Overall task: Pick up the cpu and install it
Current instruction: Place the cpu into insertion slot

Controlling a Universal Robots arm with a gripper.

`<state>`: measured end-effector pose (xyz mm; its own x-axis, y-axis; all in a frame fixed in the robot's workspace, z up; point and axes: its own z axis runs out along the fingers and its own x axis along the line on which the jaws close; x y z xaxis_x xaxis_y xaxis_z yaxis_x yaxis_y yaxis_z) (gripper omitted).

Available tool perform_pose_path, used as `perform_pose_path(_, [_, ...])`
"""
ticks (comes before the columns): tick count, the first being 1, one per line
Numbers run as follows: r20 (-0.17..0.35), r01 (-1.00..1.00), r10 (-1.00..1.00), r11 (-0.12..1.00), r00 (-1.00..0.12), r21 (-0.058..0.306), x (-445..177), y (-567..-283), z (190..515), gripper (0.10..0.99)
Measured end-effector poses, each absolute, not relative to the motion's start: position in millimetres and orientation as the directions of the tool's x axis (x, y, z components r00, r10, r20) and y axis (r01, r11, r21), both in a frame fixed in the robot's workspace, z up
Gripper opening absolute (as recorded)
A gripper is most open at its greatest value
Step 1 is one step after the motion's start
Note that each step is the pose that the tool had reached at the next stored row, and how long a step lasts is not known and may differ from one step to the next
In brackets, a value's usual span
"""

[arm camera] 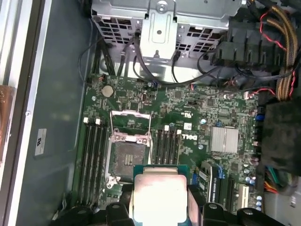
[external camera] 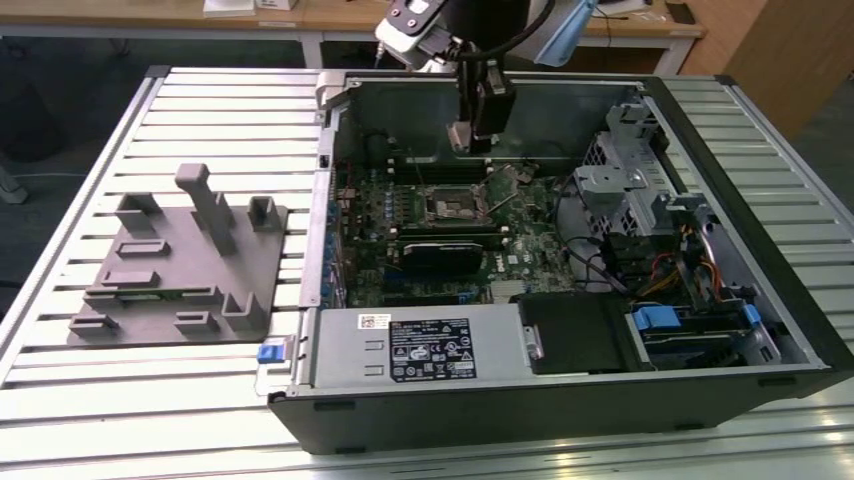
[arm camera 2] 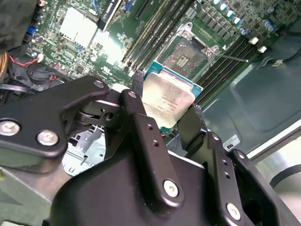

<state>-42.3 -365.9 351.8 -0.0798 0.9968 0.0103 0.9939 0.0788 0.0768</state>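
Exterior view: you look down aslant on the open computer case (external camera: 561, 425) | both wrist views: behind the end effector (arm camera 2: 167, 101), close above the motherboard (arm camera: 188, 108), sharing its socket (arm camera: 128, 141).

silver-topped cpu (arm camera 2: 167, 101), held above the motherboard, tilted
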Motion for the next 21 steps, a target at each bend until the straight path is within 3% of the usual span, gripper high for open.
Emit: perform_pose_path(21, [0.011, 0.997, 0.999, 0.033, -0.033, 0.077, -42.2, -348.9, 320.6, 0.541])
